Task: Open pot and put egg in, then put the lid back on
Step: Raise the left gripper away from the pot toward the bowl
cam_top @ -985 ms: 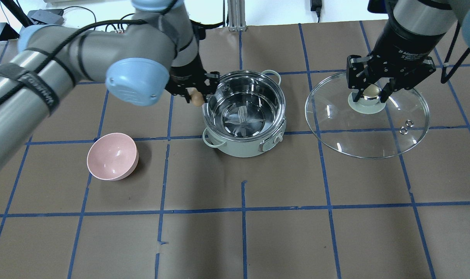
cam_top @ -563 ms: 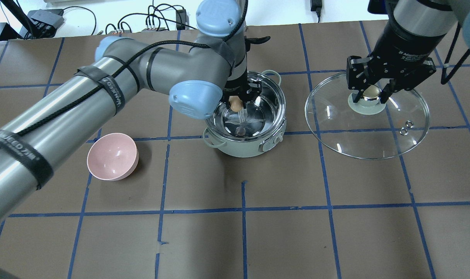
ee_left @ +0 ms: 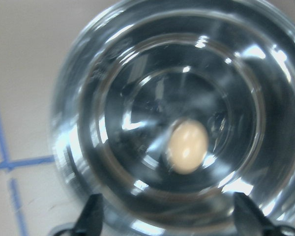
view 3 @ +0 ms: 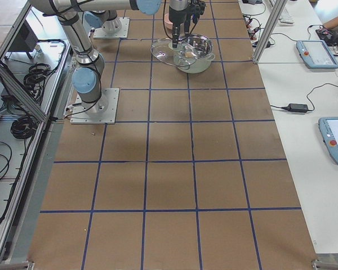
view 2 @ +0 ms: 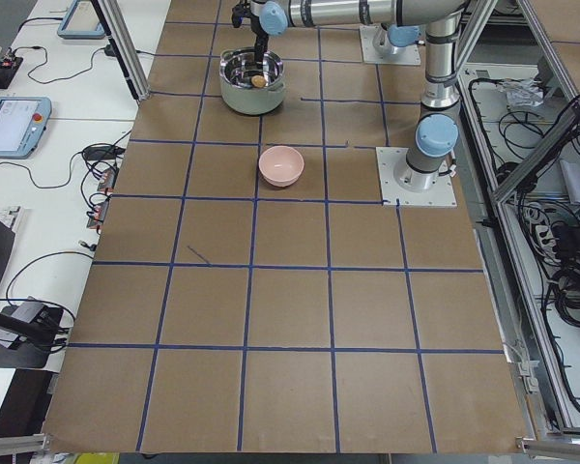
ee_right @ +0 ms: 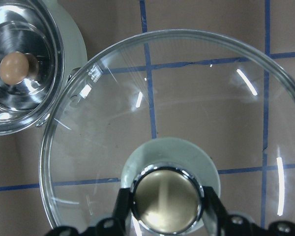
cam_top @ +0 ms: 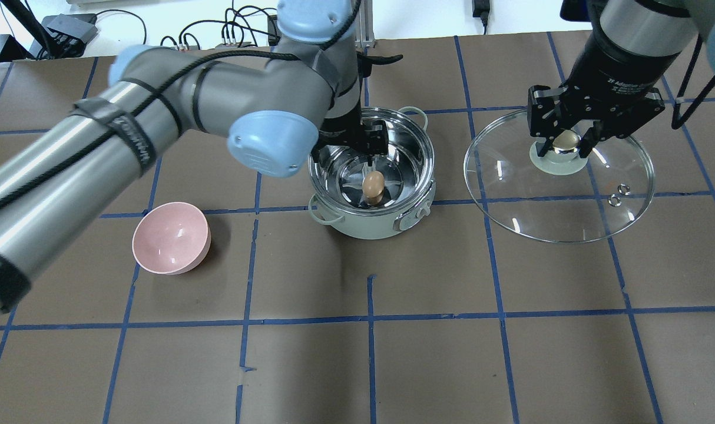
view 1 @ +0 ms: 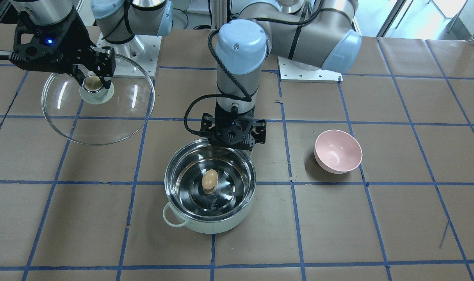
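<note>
The mint-green pot stands open mid-table, also in the front view. The tan egg lies on its steel bottom, free of any gripper, and shows in the front view and the left wrist view. My left gripper hovers open and empty over the pot's robot-side rim. My right gripper is shut on the beige knob of the glass lid and holds it to the pot's right, apart from the pot.
A pink bowl sits on the table to the pot's left, but to its right in the front view. The brown table has a blue tape grid. Cables and boxes lie beyond the far edge.
My left gripper carried the egg from beside the pot to over it, opened and let it go; the egg now lies in the pot. The right gripper and lid have not moved.
</note>
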### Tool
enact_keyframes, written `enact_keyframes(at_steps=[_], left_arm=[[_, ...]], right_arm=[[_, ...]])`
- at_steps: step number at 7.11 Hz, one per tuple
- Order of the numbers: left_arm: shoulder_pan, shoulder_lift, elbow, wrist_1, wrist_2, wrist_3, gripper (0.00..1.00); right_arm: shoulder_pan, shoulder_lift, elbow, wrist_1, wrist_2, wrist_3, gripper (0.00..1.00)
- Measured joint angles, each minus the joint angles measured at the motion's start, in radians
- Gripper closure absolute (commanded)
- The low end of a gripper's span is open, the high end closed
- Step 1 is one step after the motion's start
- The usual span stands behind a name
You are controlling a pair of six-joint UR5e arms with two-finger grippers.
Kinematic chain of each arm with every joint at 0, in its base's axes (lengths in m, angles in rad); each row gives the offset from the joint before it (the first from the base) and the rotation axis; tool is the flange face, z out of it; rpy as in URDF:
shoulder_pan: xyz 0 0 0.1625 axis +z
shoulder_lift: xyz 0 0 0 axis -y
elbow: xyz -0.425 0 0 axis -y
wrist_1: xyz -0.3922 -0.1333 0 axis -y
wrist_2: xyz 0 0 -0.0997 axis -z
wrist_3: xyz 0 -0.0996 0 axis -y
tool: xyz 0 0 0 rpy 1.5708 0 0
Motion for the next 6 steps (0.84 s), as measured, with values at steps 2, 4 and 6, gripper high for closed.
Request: enact_keyframes(at_steps=[2,4,6], left_arm=[[0.094,0.162,-0.004,-0.209,0.002,0.086,0.00],[0.157,0.224,-0.004,-0.304,0.006,0.104,0.00],[0.224,0.238,0.000,-0.318,-0.005,0.130,0.00]], right_arm=[[0.006,0.001,0.004,-0.007,0.007,0.015,0.76],[0.021,0.009,-0.002,-0.029,0.012,0.061,0.74],[0.094,0.070,-0.022,-0.128,0.015,0.158,0.74]])
